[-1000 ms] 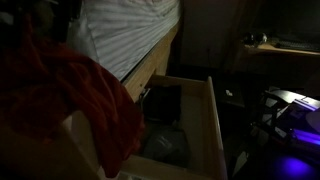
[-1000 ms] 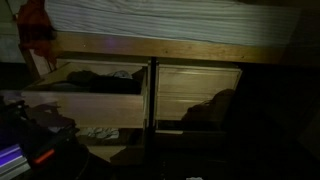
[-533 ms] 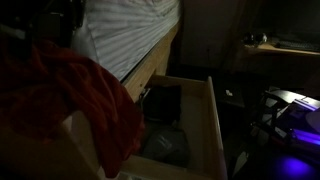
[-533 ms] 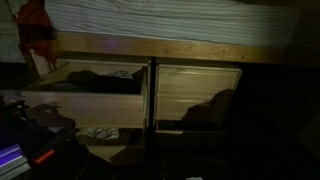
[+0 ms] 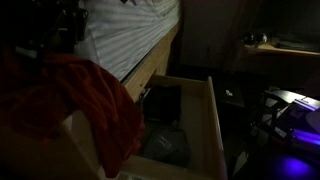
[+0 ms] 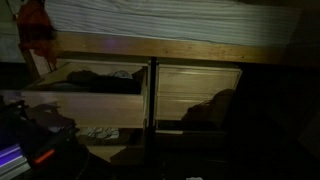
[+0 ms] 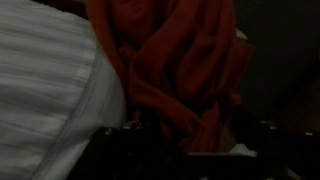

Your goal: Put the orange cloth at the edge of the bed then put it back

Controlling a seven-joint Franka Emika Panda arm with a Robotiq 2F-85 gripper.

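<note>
The orange cloth (image 5: 95, 100) hangs in a bunch at the corner edge of the bed, large in the near foreground of an exterior view. It is small at the top left in an exterior view (image 6: 35, 27). In the wrist view the cloth (image 7: 180, 60) fills the middle, beside the striped mattress (image 7: 45, 80). My gripper (image 7: 200, 140) is a dark shape at the bottom of the wrist view, and folds of the cloth run down between its fingers. It looks open around the cloth. In an exterior view the gripper (image 5: 55, 35) is a dark mass above the cloth.
The bed has a striped mattress (image 5: 130, 40) on a wooden frame (image 6: 150, 47). Two drawers under it stand pulled open, one holding clothes (image 6: 95, 80), one seen from the side (image 5: 215, 120). A desk (image 5: 280, 48) stands at the back. The room is very dark.
The top of the cloth has sunk a little, and the dark gripper shape now covers the spot where the cloth's top showed. The other exterior view looks unchanged.
</note>
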